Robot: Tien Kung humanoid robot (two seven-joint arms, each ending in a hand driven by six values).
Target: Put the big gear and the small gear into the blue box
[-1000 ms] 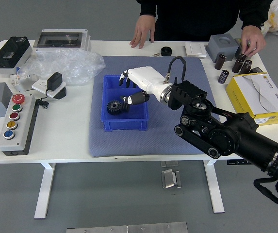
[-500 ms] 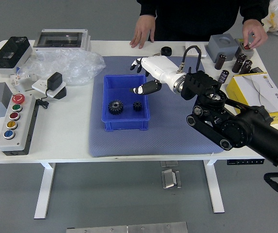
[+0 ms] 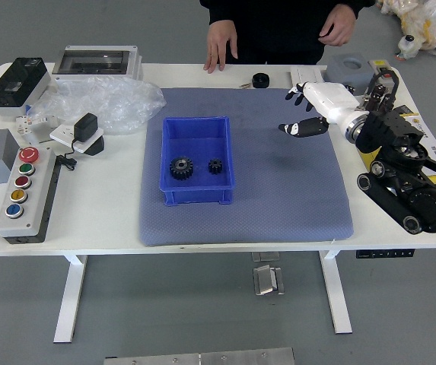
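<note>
Gears lie inside the blue box (image 3: pixel 197 195) in the head view – the big gear (image 3: pixel 181 168) on the left, the small gear (image 3: pixel 215 166) to its right, with a gap between them; the box stands on the blue-grey mat (image 3: pixel 278 205); the robot's right hand (image 3: pixel 289 112) is over the mat's far right part, well apart from the box, its fingers spread and grasping nothing – thumb held away from the others; at the far side, one hand of a person (image 3: pixel 221 44) touches the white table's (image 3: pixel 103 220) edge; the person's other hand (image 3: pixel 338 25) is raised in front of dark clothing.
</note>
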